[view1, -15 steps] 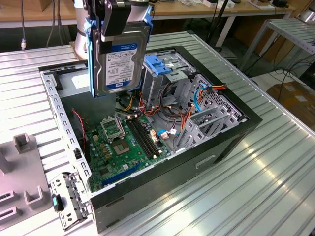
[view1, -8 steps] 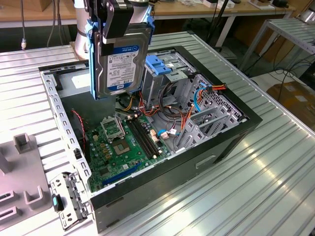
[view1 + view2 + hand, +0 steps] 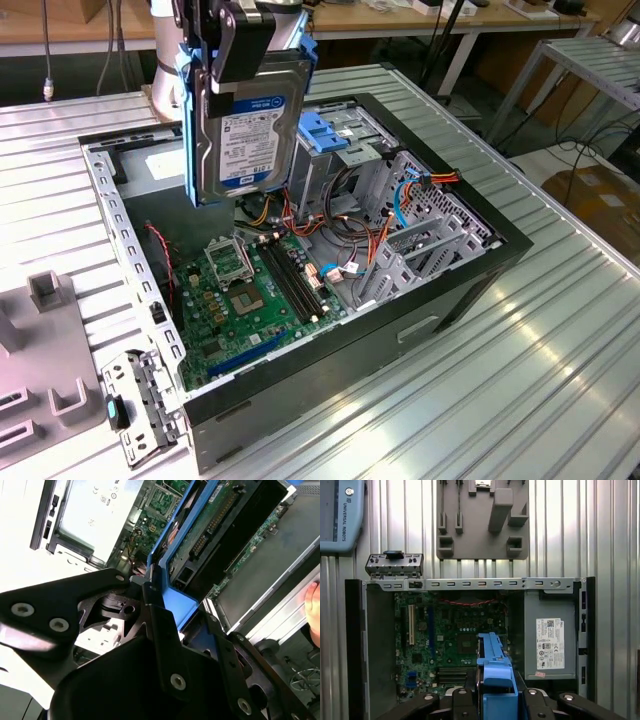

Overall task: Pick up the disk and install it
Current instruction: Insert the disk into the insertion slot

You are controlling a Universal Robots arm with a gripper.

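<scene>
Silver-grey disk (image 3: 245, 130) upright just below the claw (image 3: 250, 55), tight in its closed grip, over the open case (image 3: 400, 330).

Robotics workshop or lab. Ribbed silver aluminium worktable (image 3: 540, 340) bearing an opened black desktop computer case (image 3: 330, 390) and a grey moulded fixture plate (image 3: 35, 345). Behind, long wooden benches (image 3: 400, 20) with dangling dark cables (image 3: 46, 40).

A ribbed metal surface (image 3: 560, 350) catches bright glare. Beyond its far edge runs a wooden bench (image 3: 400, 22). Off its edge on the exterior view's right, a metal rack (image 3: 590, 60) and a cardboard box (image 3: 600, 195) stand on a dark floor (image 3: 530, 130).
</scene>
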